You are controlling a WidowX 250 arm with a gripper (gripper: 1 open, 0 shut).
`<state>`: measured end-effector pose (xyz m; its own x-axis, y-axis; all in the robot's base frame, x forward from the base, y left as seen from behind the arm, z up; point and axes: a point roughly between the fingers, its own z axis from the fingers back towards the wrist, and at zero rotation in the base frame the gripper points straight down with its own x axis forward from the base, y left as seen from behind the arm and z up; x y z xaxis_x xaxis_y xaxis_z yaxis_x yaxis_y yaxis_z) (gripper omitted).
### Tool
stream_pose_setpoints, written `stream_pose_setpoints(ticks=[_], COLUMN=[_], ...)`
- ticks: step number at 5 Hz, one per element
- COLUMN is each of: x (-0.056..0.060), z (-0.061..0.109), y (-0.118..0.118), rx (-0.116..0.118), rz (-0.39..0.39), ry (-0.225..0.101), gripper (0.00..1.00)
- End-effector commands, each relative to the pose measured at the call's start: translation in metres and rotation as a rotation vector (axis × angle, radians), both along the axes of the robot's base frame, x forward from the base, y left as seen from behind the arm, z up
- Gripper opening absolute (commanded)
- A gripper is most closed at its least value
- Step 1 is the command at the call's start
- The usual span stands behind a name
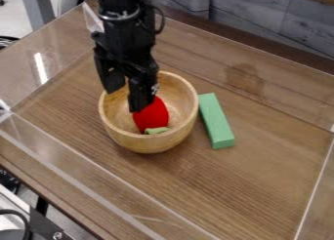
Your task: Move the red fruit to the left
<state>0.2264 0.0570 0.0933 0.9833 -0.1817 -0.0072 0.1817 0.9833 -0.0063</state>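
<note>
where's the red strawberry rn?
Camera view, just left of image centre: the strawberry sits inside the wooden bowl, below the gripper, with the green block outside to the bowl's right.

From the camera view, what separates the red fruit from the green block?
In the camera view, the right wall of the wooden bowl stands between them: the red fruit lies inside it, the green block outside.
</note>
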Motion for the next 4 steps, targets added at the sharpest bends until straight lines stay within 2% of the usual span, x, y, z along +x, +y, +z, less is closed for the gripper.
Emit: stream_pose_setpoints(ticks=[1, 3, 4], x=[-0.001, -0.011, -0.014], z=[-0.004, -0.033, -0.027], y=[0.003, -0.003, 0.004], rx=[0.011, 0.019, 0.018], rz=[0.001, 0.032, -0.064], ry=[-0.011, 0.004, 0.002], gripper=[1.0, 1.0, 0.0])
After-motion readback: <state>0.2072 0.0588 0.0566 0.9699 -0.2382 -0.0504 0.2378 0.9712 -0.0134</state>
